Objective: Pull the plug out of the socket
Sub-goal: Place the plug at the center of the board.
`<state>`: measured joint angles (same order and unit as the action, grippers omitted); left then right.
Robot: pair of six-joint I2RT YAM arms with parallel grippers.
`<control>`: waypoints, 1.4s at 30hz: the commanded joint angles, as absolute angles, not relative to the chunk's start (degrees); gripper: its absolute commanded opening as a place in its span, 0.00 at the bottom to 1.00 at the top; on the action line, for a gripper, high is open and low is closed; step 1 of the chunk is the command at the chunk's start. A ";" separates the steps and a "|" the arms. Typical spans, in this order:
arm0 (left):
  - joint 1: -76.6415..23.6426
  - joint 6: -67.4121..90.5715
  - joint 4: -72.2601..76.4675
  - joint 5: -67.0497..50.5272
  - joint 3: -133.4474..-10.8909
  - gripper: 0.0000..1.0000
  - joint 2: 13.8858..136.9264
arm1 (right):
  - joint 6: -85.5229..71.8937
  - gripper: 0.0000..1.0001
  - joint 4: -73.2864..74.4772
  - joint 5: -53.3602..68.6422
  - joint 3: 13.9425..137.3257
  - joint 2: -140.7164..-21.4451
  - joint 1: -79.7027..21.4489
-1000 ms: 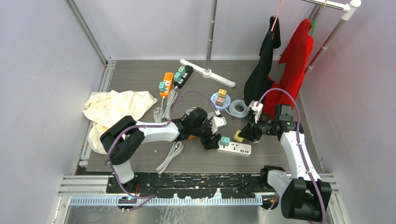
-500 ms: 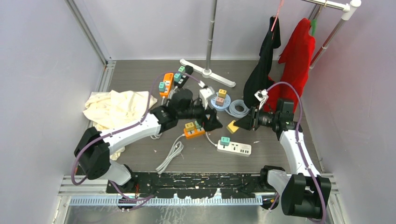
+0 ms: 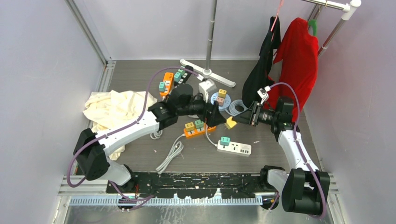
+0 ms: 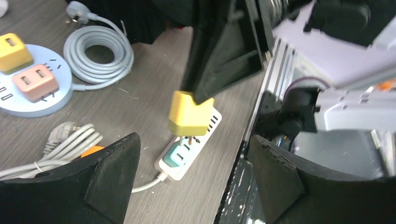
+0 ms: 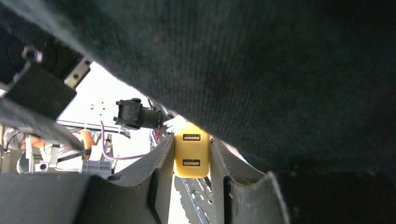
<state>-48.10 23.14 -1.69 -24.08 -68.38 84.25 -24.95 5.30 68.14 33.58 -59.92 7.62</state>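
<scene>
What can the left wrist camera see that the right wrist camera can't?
Only the left wrist view shows the yellow plug with its metal prongs out of any socket. It also shows the white power strip, the round blue socket and the grey coiled cable. Only the right wrist view shows the plug's two USB ports, with dark fingers pressing on both sides. Both show the yellow plug held in the right pincer.

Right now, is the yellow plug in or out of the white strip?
Out. The right gripper holds the yellow plug in the air, prongs bare, clear of the white power strip.
</scene>
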 commanded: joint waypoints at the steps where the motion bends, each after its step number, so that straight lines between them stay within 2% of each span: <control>1: -52.95 10.65 -5.52 -16.22 -71.31 0.86 82.91 | -29.14 0.01 0.44 70.24 34.03 -60.59 7.76; 14: -60.46 4.48 -16.01 -5.18 -83.14 0.85 94.22 | -29.43 0.01 -0.27 70.59 33.54 -61.72 7.65; 25: -63.06 5.47 -19.77 -0.24 -89.23 0.76 101.36 | -29.71 0.01 -0.79 70.98 34.12 -63.18 7.57; 35: -63.06 5.45 -20.70 0.59 -90.95 0.48 103.29 | -29.60 0.01 -0.84 71.06 34.25 -63.70 7.23; 38: -63.06 5.22 -20.85 0.22 -90.83 0.45 103.25 | -29.70 0.01 -0.80 71.13 34.35 -63.64 7.15; 39: -63.03 5.07 -20.83 0.13 -90.73 0.40 103.27 | -29.70 0.01 -0.82 71.13 34.36 -63.63 7.12; 42: -62.93 4.79 -20.67 -0.04 -90.33 0.18 103.09 | -29.70 0.04 -0.84 71.17 34.32 -63.68 7.03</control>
